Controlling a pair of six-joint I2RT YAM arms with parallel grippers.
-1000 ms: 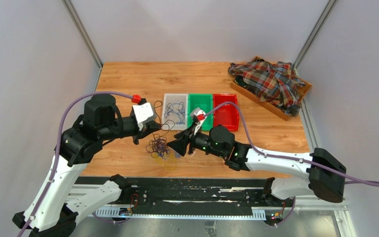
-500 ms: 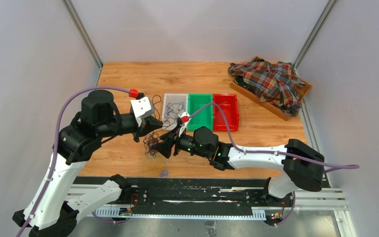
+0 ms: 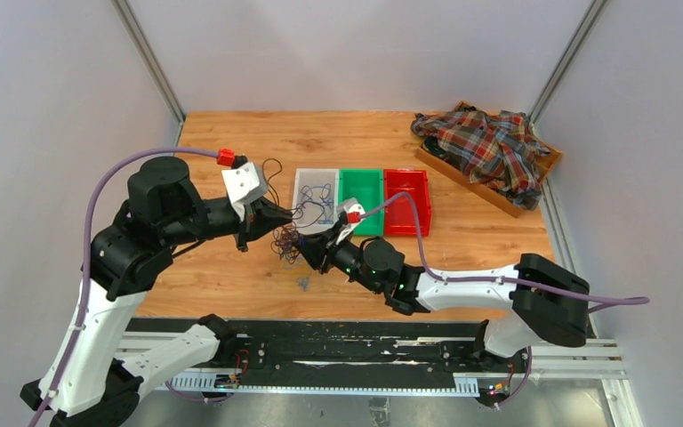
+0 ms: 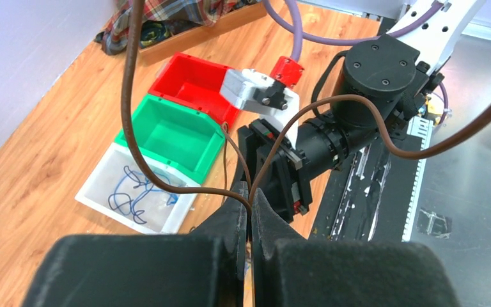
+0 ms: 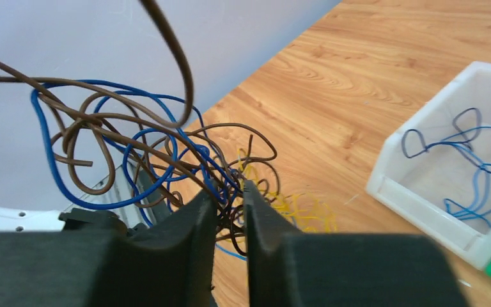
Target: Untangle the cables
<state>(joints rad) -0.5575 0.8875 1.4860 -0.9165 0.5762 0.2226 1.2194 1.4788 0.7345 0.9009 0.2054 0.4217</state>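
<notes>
The cables (image 3: pixel 286 240) are a clump of brown, blue and yellow loops held up between my two grippers, left of the bins. My left gripper (image 3: pixel 276 216) is shut on one brown cable (image 4: pixel 125 89), pinched at the fingertips (image 4: pixel 250 203); the cable loops away on both sides. My right gripper (image 3: pixel 305 252) is just right of and below the clump. In the right wrist view its jaws (image 5: pixel 230 204) are closed to a narrow gap on several brown and blue strands of the clump (image 5: pixel 166 153). A few yellow wires (image 5: pixel 307 208) hang beneath.
A white bin (image 3: pixel 316 197) holding blue wires (image 4: pixel 134 192), a green bin (image 3: pixel 362 200) and a red bin (image 3: pixel 406 200) stand in a row right of the clump. A plaid shirt (image 3: pixel 485 147) lies in a wooden tray at the far right.
The right gripper has shifted slightly at the same height. The left gripper has risen.
</notes>
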